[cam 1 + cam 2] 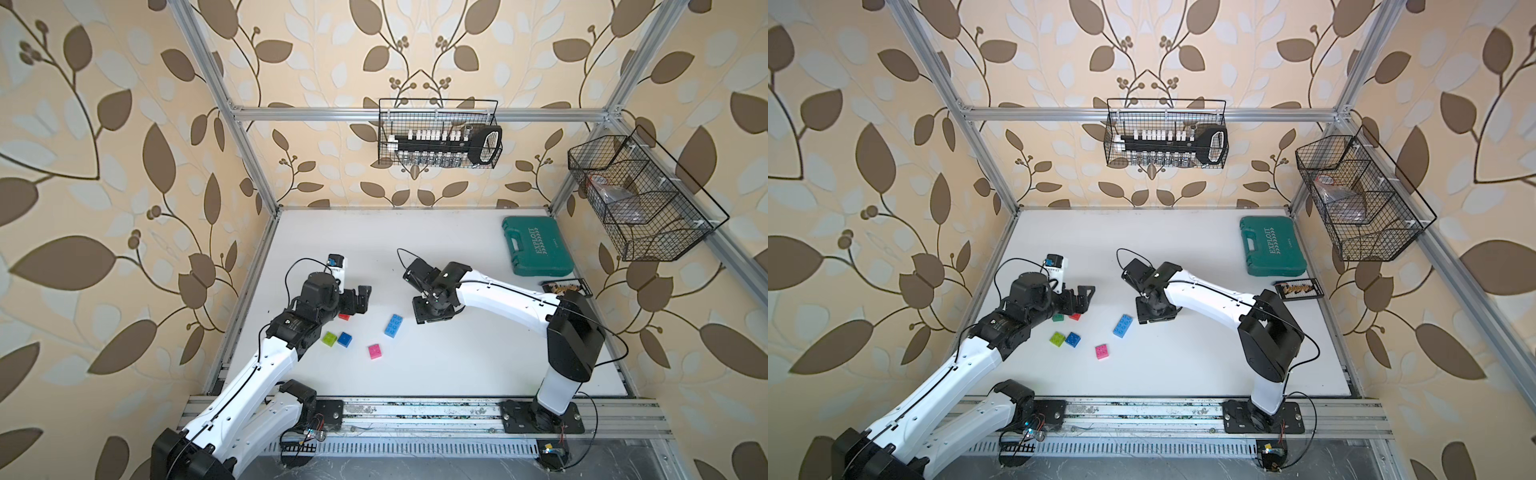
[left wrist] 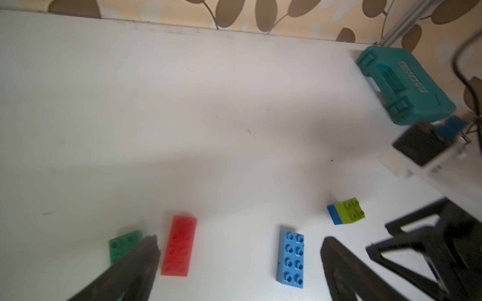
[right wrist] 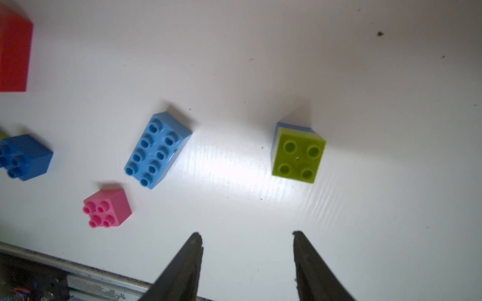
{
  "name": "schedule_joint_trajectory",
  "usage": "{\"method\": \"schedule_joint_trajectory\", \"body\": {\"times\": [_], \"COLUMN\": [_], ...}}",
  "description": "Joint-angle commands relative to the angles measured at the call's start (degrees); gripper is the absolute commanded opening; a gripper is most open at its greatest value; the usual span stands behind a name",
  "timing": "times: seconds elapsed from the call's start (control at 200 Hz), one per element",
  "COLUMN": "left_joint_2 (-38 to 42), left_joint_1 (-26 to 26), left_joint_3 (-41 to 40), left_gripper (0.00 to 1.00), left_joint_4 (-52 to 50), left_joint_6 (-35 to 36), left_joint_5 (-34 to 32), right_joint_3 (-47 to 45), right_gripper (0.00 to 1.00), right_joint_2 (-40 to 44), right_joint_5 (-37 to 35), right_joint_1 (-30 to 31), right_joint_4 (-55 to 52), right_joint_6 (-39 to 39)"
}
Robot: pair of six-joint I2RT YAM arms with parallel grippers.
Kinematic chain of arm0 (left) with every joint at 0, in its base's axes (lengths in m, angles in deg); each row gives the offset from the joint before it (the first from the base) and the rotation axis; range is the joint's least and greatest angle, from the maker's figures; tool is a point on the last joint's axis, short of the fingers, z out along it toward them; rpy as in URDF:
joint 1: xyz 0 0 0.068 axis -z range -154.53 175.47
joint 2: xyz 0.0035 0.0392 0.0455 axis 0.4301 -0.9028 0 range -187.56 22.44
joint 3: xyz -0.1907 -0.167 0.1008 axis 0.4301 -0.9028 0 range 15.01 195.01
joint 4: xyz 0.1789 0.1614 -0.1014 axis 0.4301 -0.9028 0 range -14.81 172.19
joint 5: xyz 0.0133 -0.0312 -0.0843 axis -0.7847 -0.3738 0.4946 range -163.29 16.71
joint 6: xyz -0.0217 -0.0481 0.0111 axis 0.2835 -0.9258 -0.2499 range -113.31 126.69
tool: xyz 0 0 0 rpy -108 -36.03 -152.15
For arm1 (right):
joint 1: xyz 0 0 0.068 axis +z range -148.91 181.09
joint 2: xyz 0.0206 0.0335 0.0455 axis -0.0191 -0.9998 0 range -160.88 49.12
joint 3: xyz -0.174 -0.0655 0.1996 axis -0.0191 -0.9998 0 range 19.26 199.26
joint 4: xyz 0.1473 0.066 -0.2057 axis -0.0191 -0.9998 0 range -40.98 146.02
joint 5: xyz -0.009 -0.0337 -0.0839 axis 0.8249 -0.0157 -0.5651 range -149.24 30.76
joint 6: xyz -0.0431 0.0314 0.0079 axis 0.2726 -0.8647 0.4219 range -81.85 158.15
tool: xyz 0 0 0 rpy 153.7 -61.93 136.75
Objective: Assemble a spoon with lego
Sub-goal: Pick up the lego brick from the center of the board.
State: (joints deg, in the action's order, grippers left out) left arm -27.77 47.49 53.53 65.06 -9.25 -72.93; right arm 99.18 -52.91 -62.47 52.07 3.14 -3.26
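Nearest, the pink brick [image 1: 375,351] and other lego [image 1: 393,325] lie loose; the spoon is barely begun, only a lime-on-blue stack [image 3: 298,153]; the right gripper [image 3: 246,234] hangs spread, empty, just short of it; the left gripper [image 2: 241,242], spread wide, hovers over the red plate [image 2: 179,245]; next probably needs a squarely aligned pick.

Robot lab cell: aluminium frame [image 1: 415,113], wallpapered walls [image 1: 104,166].

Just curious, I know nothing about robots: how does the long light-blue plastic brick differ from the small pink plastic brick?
The light-blue brick is oblong, the pink brick square. The light-blue brick has eight studs, the pink brick four. Both lie studs up on the white table, apart and untouched.
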Motion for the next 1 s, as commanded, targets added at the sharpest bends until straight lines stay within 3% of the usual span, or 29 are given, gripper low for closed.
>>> {"method": "schedule_joint_trajectory", "body": {"times": [0.0, 0.215, 0.38, 0.605, 0.995], "left_joint_2": [-2.4, -7.7, -5.2, -5.2, -3.7], "left_joint_1": [-5.6, -15.3, -20.2, -21.1, -21.1], "left_joint_3": [4.7, 6.8, 2.6, 1.3, -0.3], "left_gripper": [0.99, 0.99, 0.99, 0.99, 0.99], "left_joint_4": [-3.9, -5.2, -2.9, -1.9, -0.3], "left_joint_6": [0.1, -0.5, -3.8, -5.1, -5.6], "left_joint_5": [3.5, 11.1, 12.9, 14.2, 14.8], "right_joint_3": [0.2, 5.4, 10.3, 17.6, 20.7], "right_gripper": [0.55, 0.54, 0.53, 0.53, 0.48], "right_joint_2": [0.3, -5.5, -12.5, -20.9, -26.1], "right_joint_5": [-0.6, -0.8, 0.7, 1.8, 2.5], "right_joint_1": [4.9, 12.5, 14.9, 16.0, 16.2], "right_joint_4": [-0.2, 3.5, 5.5, 3.4, 2.7], "right_joint_6": [-3.7, -7.3, -6.7, -4.8, -3.8]}}
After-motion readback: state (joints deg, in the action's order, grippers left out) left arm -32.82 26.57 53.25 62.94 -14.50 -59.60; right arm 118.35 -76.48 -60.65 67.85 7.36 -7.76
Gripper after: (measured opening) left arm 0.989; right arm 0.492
